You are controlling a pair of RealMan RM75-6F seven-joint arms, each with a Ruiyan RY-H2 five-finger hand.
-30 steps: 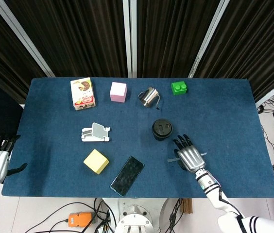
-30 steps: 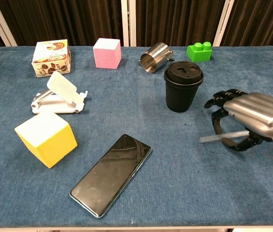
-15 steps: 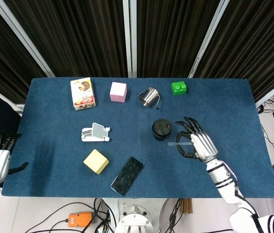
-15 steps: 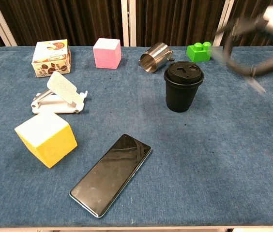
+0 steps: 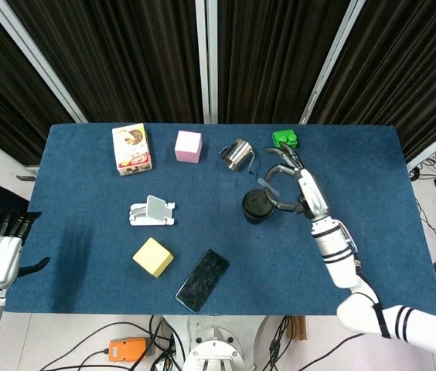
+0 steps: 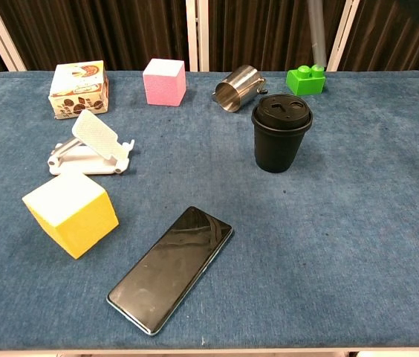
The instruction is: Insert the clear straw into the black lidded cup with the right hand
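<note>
The black lidded cup [image 5: 257, 206] [image 6: 281, 132] stands upright a little right of the table's middle. In the head view my right hand [image 5: 294, 185] hovers just right of and behind the cup, raised off the cloth, and pinches the clear straw [image 5: 263, 182] in its fingertips. In the chest view the straw [image 6: 315, 33] hangs nearly upright at the top edge, above and slightly right of the cup, its lower end clear of the lid. My left hand [image 5: 0, 255] rests off the table's left front corner, fingers apart and holding nothing.
Along the back stand a printed carton [image 5: 132, 148], a pink cube [image 5: 189, 145], a tipped metal pitcher [image 5: 236, 154] and a green brick [image 5: 284, 140]. A white phone stand [image 5: 152, 211], a yellow cube [image 5: 153, 256] and a black phone [image 5: 202, 280] lie front left.
My right hand has lifted the straw off the cloth and carried it back and up to beside the cup. The straw has turned from lying flat to nearly upright.
</note>
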